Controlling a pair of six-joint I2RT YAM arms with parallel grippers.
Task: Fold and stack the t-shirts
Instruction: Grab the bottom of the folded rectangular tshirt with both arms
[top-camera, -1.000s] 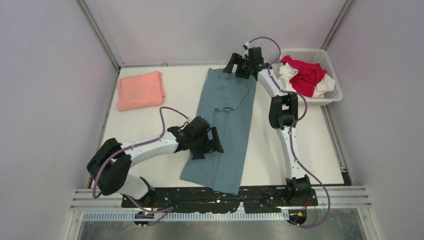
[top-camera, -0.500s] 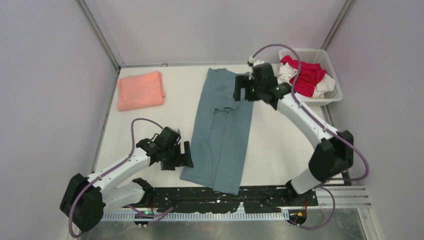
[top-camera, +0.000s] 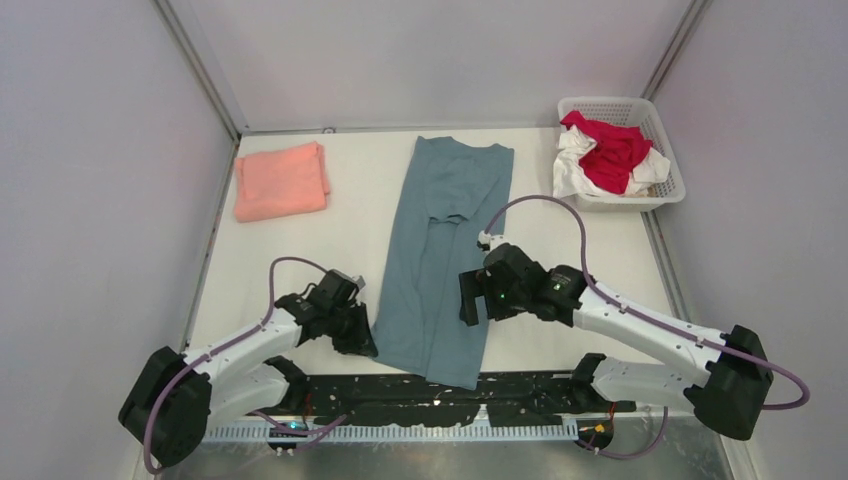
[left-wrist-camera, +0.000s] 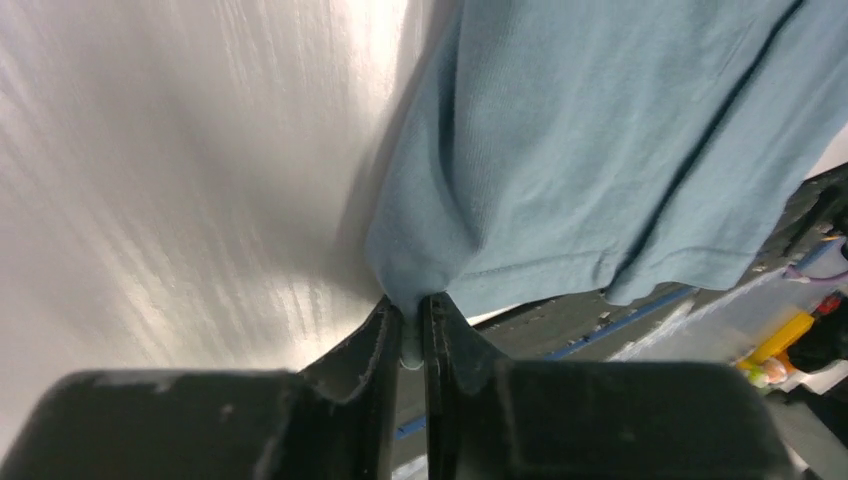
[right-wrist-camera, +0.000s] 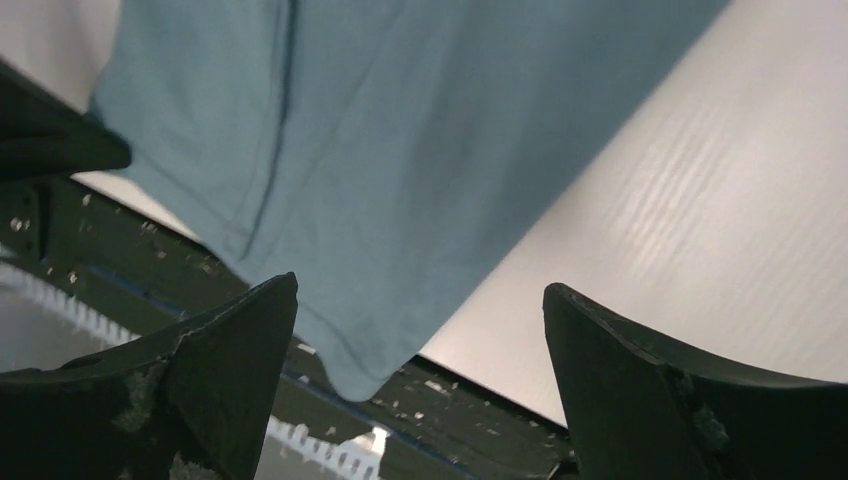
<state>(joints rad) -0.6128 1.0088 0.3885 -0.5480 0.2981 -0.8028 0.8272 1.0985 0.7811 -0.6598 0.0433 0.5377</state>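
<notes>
A teal grey-blue t-shirt lies as a long folded strip down the middle of the white table, its near end hanging over the black front rail. My left gripper is shut on the shirt's near left corner; a pinch of cloth shows between the fingers. My right gripper hovers open above the shirt's near right edge, and the near right corner lies between its fingers without touching them. A folded salmon-pink t-shirt rests at the far left. Red and white t-shirts are heaped in the basket.
A white lattice basket stands at the far right corner. Grey walls close in the table on the left, back and right. The black front rail runs along the near edge under the shirt's hem.
The left gripper has moved to the shirt's near left corner and shut on it. The right arm has swung from the shirt's far end down to its near right edge, still open.
</notes>
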